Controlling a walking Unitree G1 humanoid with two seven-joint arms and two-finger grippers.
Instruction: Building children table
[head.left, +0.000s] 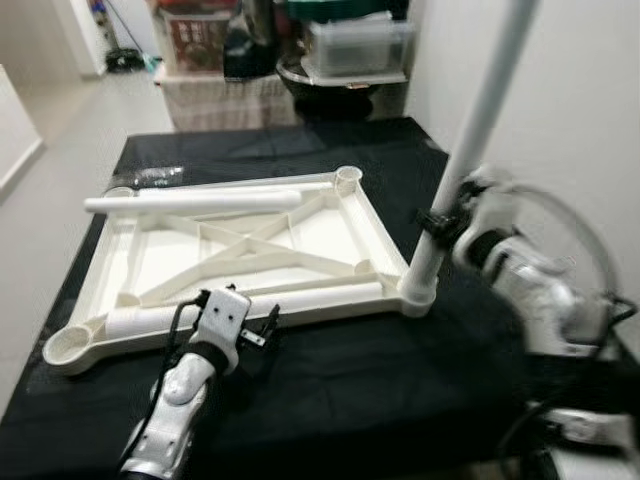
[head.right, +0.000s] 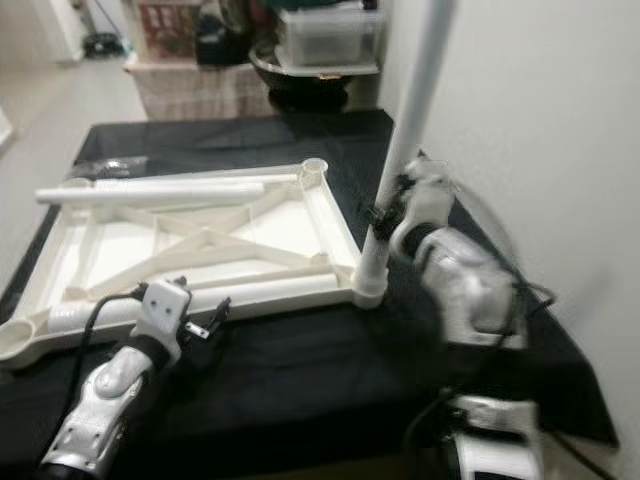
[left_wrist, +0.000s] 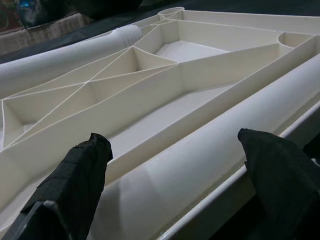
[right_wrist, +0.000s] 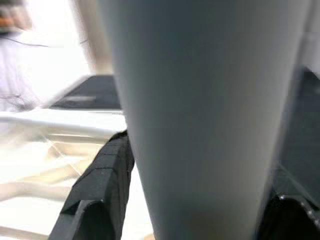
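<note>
The right end effector (head.left: 437, 222) clamps a smooth white tubular leg (head.left: 470, 150) standing upright in the near right corner socket of the ribbed, cross-braced plastic tabletop (head.left: 240, 250), upside down on black cloth. The left end effector (left_wrist: 175, 165) is spread open short of a second round leg (left_wrist: 210, 165) lying just ahead of it.

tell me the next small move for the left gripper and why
Probably keep the left gripper still and open by the near loose leg: its open fingers do not straddle it, and the right gripper holds the upright leg in its corner socket.
</note>
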